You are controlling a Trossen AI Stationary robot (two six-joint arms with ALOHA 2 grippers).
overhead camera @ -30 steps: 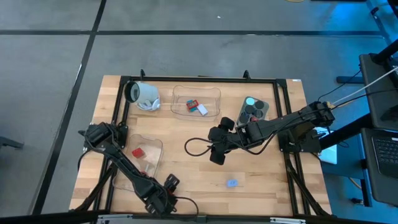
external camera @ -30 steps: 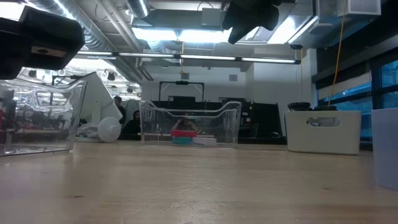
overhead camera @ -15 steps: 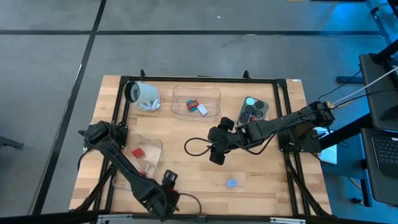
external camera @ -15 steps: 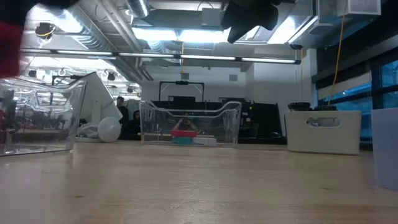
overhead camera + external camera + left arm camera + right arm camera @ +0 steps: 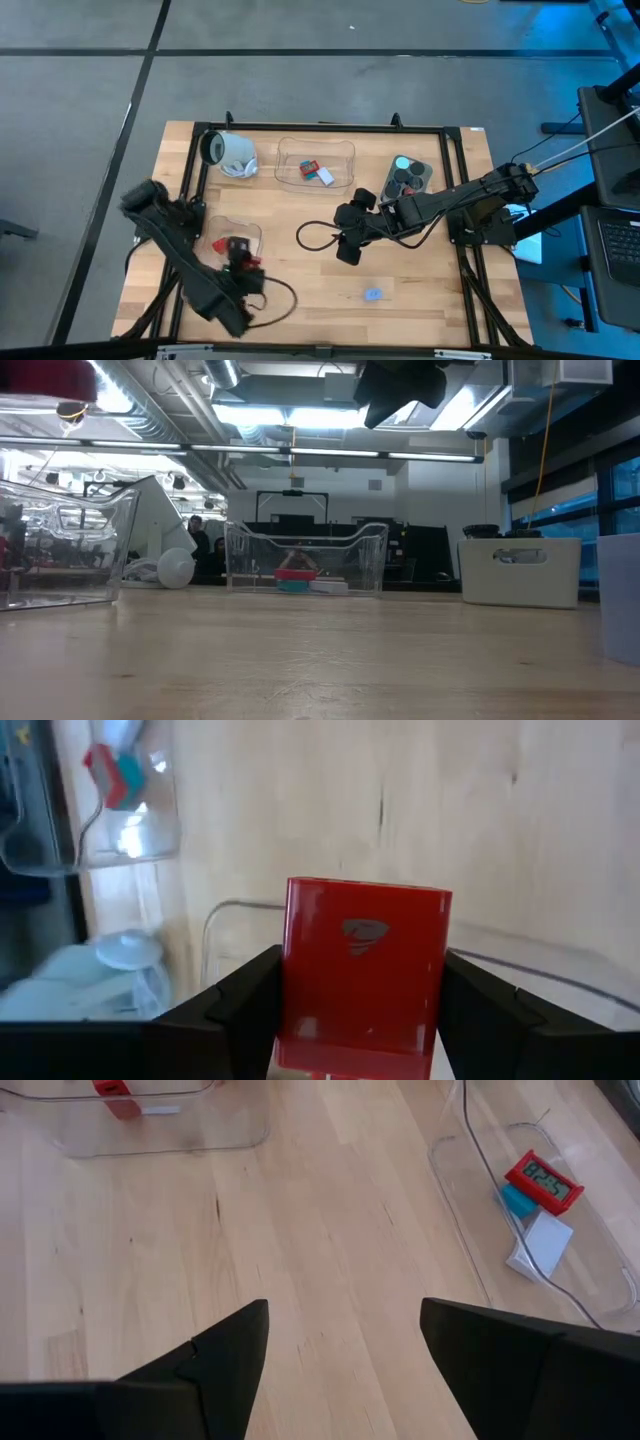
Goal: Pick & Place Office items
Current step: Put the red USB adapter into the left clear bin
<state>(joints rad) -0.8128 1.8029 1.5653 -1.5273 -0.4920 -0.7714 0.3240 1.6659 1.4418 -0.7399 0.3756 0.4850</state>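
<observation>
Red block (image 5: 363,970) in left gripper (image 5: 362,1010) above clear tray (image 5: 248,232).

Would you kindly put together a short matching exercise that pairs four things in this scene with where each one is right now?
Things:
1. red block
2. white mug
3. small blue piece
4. right gripper

Places:
A. lying on its side at the table's far left corner
B. held between the left gripper's fingers, above the near clear tray
C. open and empty, over bare wood mid-table
D. alone on the bare wood near the front edge

Pairs: 1-B, 2-A, 3-D, 4-C
</observation>
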